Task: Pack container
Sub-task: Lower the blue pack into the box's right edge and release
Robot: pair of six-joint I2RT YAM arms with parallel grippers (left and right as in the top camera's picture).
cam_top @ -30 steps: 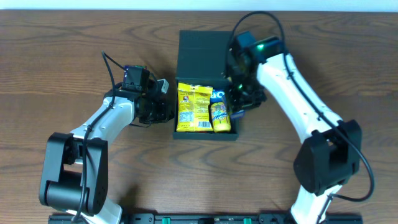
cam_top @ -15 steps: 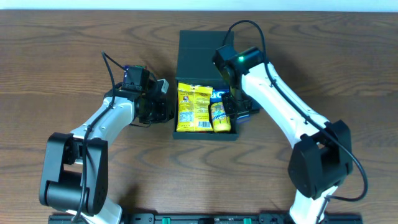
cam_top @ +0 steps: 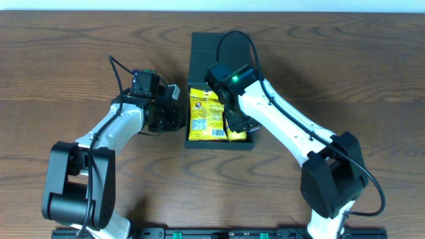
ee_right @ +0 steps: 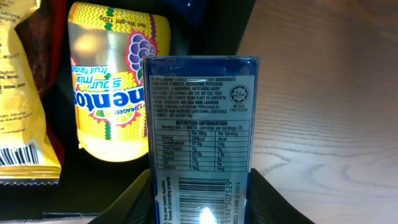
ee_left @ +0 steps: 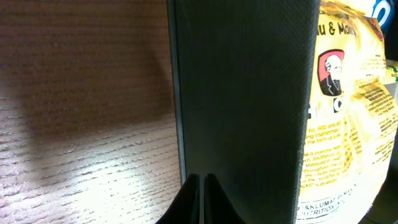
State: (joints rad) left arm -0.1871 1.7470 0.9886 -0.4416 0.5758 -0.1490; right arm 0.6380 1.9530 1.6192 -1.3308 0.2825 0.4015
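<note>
The dark teal container (cam_top: 219, 50) stands open mid-table with its lid flap lying back. Inside are a yellow snack bag (cam_top: 206, 114) and a yellow Mentos bottle (ee_right: 112, 81). My right gripper (ee_right: 200, 186) is shut on a blue mint pack (ee_right: 200, 124), held upright over the container's right side next to the Mentos bottle; from overhead the right gripper (cam_top: 239, 123) hides that corner. My left gripper (ee_left: 202, 193) is shut, its tips against the outside of the container's left wall (ee_left: 242, 93), as the overhead view (cam_top: 174, 114) also shows.
Bare wooden table (cam_top: 345, 73) surrounds the container on all sides. A blue packet edge (ee_left: 380, 9) shows behind the snack bag (ee_left: 348, 112). The right arm's cable loops above the lid (cam_top: 236, 40).
My right gripper has turned with the blue pack, staying over the container's right side. The left arm has not moved.
</note>
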